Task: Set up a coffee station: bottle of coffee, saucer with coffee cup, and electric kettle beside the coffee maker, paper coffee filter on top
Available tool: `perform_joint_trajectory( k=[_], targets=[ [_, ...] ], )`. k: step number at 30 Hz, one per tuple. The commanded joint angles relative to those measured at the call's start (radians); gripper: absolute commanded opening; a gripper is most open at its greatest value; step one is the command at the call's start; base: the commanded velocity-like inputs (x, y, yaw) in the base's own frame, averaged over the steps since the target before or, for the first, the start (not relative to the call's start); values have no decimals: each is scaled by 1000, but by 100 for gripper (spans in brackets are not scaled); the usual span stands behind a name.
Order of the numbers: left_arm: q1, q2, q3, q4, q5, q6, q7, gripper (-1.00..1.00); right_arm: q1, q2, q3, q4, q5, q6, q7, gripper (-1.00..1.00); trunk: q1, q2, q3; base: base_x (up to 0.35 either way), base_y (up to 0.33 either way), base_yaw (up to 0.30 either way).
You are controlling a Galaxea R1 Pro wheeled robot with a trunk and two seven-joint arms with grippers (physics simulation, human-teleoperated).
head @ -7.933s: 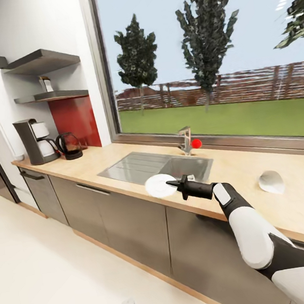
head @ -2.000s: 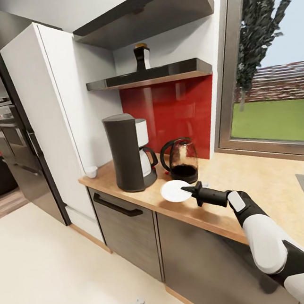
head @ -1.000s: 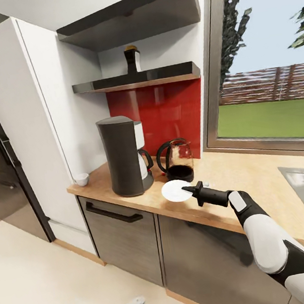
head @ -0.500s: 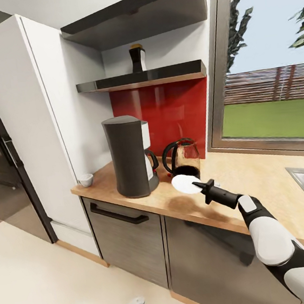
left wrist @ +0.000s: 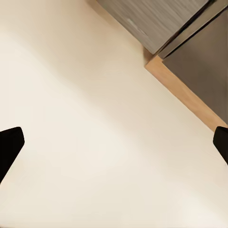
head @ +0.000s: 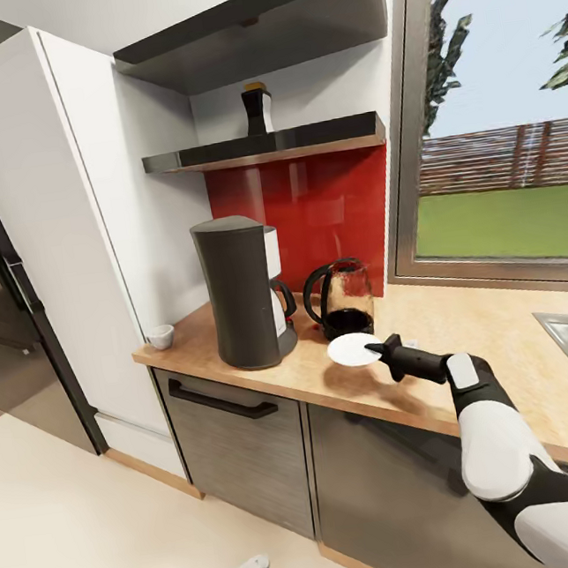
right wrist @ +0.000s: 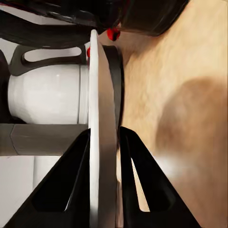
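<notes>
The counter (head: pixel 467 324) holds the tall coffee maker (head: pixel 241 294), with the electric kettle (head: pixel 344 299) just beside it. The right tool (head: pixel 379 350) is clamped on the flat saucer's (head: pixel 352 348) rim, holding it above bare counter in front of the kettle. The left tool's (left wrist: pixel 114 142) 2 fingers are apart above the floor.

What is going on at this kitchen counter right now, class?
The robot's right gripper holds the white saucer by its rim, just above the kitchen countertop in front of the electric kettle and right of the coffee maker. The coffee cup sits on the counter left of the coffee maker, and the bottle of coffee is on the kitchen shelf. The left gripper hangs open over the floor.
</notes>
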Motion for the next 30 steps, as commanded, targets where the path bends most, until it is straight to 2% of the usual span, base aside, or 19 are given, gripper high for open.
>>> perform_joint_trajectory(
  k=[1, 6, 16, 22, 30],
  targets=[
    [0, 0, -8, -1, 6, -2, 6, 100, -1, 5, -6, -11, 3, 6, -1, -100, 0, -1, -1, 0, 0, 0],
    [0, 0, -8, -2, 6, -2, 6, 100, -1, 9, -6, -19, 4, 6, -4, -100, 0, -1, -1, 0, 9, 0],
    [0, 0, -9, -3, 6, -2, 6, 100, -1, 16, -5, -17, 5, 5, -3, -100, 0, -1, -1, 0, 173, 0],
    [0, 0, -10, -2, 6, -2, 6, 100, -1, 16, -5, -16, 6, 4, -4, -100, 0, -1, -1, 1, 20, 0],
    [0, -1, -10, -3, 6, -2, 6, 100, -1, 16, -4, -15, 8, 3, -5, -100, 0, -1, -1, 121, 118, 0]
  ],
)
